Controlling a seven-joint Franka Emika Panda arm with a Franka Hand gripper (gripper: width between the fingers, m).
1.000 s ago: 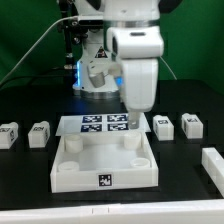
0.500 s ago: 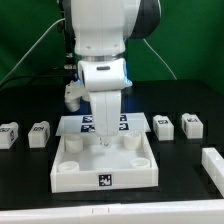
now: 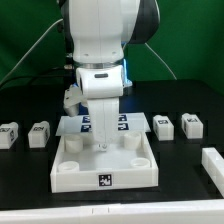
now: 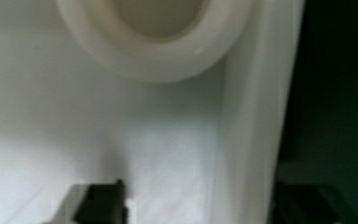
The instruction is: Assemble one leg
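Note:
Four small white legs with square markers stand on the black table. Two are at the exterior view's left (image 3: 9,135) (image 3: 40,133) and two at its right (image 3: 163,126) (image 3: 192,124). My gripper (image 3: 103,143) is low over the back wall of the large white tray (image 3: 105,172), far from every leg. In the wrist view the gripper (image 4: 208,205) is open. One dark fingertip (image 4: 101,203) is over the tray's inside and the other is outside its wall (image 4: 247,130). A round corner socket (image 4: 149,35) lies ahead. It holds nothing.
The marker board (image 3: 128,124) lies flat behind the tray, partly hidden by the arm. Another white part (image 3: 213,163) sits at the exterior view's right edge. Cables and the arm's base stand at the back.
The arm has swung from the exterior view's right to the middle and turned, bringing the gripper down to the tray's back wall. In the last half second it has hardly moved.

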